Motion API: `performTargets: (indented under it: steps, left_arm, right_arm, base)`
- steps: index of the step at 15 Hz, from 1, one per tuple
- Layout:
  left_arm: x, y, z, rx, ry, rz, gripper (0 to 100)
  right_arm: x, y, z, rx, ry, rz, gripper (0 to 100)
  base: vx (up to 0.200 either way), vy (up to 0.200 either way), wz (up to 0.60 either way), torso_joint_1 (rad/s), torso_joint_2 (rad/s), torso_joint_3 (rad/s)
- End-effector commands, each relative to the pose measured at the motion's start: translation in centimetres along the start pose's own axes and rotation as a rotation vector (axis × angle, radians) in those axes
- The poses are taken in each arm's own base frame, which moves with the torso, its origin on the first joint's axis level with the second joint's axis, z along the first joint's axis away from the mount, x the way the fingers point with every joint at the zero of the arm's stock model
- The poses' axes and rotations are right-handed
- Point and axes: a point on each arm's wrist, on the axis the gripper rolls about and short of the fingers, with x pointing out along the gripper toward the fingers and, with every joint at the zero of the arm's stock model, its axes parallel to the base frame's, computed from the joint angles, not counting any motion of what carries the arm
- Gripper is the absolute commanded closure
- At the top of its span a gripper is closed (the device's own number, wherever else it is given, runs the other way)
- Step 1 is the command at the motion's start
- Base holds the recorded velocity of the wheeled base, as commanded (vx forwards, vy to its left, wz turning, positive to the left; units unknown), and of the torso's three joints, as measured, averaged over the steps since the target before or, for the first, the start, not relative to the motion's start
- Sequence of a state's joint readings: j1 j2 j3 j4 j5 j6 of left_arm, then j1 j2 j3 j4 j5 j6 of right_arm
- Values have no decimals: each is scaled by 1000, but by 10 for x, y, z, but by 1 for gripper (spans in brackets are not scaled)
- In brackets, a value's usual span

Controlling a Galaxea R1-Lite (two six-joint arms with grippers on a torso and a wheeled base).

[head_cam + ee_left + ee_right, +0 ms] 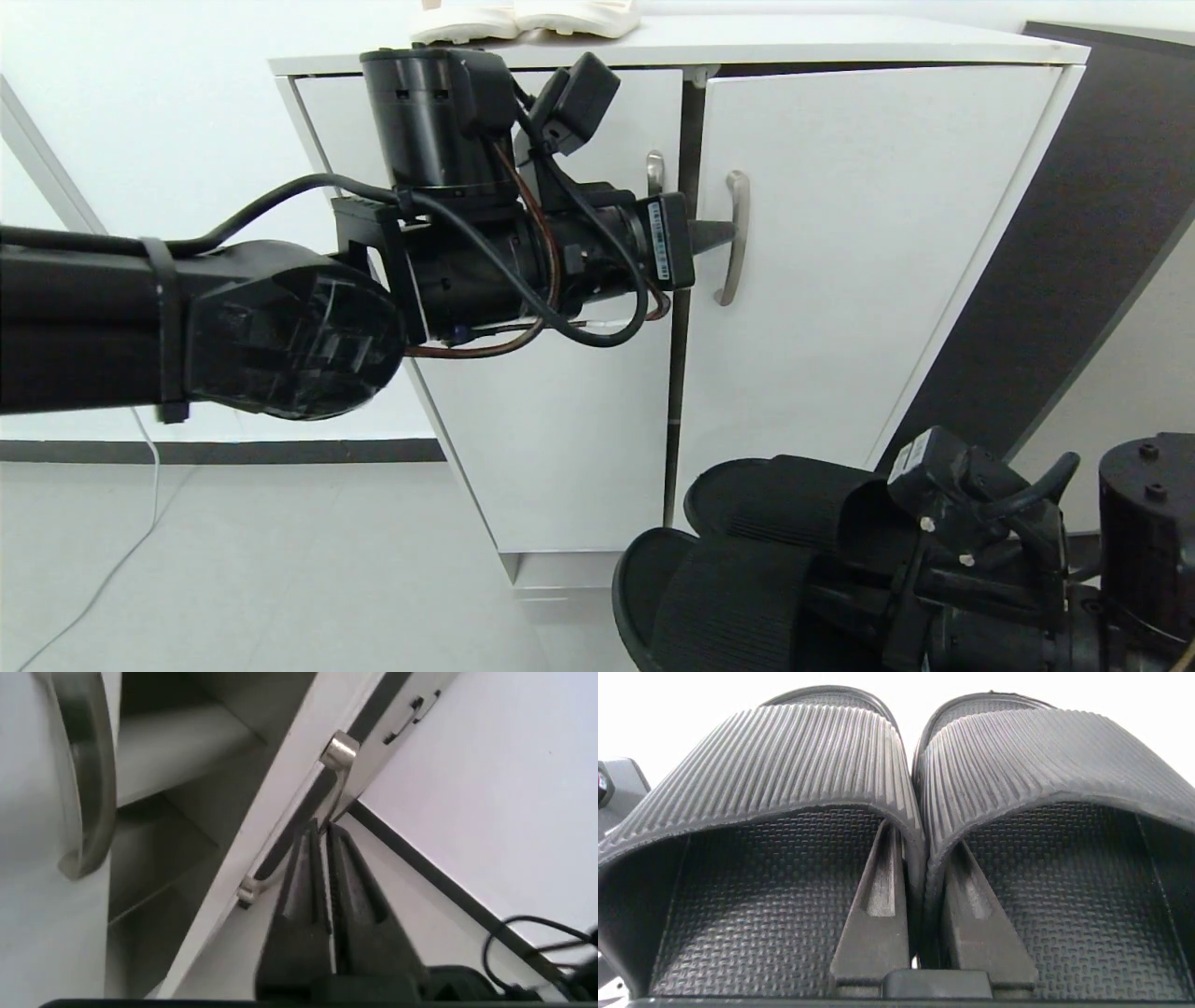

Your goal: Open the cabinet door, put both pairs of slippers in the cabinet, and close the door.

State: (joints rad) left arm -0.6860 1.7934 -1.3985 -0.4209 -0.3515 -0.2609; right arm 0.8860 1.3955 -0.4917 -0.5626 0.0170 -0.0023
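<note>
1. The left gripper (717, 233), its fingers pressed together, is touching the brushed-metal bar handle (738, 238) on the white two-door cabinet (840, 308), just off the head view's centre toward 2 o'clock.
2. That door is standing slightly ajar and inner shelves (168, 812) are showing through the gap, so the opening is looking begun, not finished.
3. The right gripper (922, 845), at 5 o'clock, is pinching the pair of black ribbed rubber slippers (747, 579) by their adjoining inner walls, one finger inside each.
4. The pair of cream soft slippers (523, 21) is lying on the cabinet top at 12 o'clock. Both pairs are still waiting to go in, and the closing is remaining.
</note>
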Motion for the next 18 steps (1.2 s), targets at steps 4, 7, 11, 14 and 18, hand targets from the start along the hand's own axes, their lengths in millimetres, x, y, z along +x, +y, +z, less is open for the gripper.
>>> performTargets:
  steps: [4, 7, 11, 14, 18]
  left_arm:
    - [-33, -23, 2, 21, -45, -41, 100]
    - [-36, -14, 5, 26, -67, -17, 100]
    - [-24, 11, 6, 8, -72, 33, 100]
    - [-8, 20, 11, -1, -99, 34, 100]
    - [15, 29, 11, -8, -111, 25, 100]
  right_arm:
    - [-1, 2, -4, -4, 10, 12, 100]
    - [-1, 2, -4, -4, 10, 12, 100]
    - [0, 3, -4, -6, 15, 15, 100]
    - [0, 4, -5, -6, 18, 18, 100]
    - [1, 7, -7, -14, 28, 32, 100]
  base:
    - [0, 0, 0, 0, 0, 0]
    - [0, 0, 0, 0, 0, 0]
    - [0, 0, 0, 0, 0, 0]
    - [0, 0, 0, 0, 0, 0]
    - [0, 0, 0, 0, 0, 0]
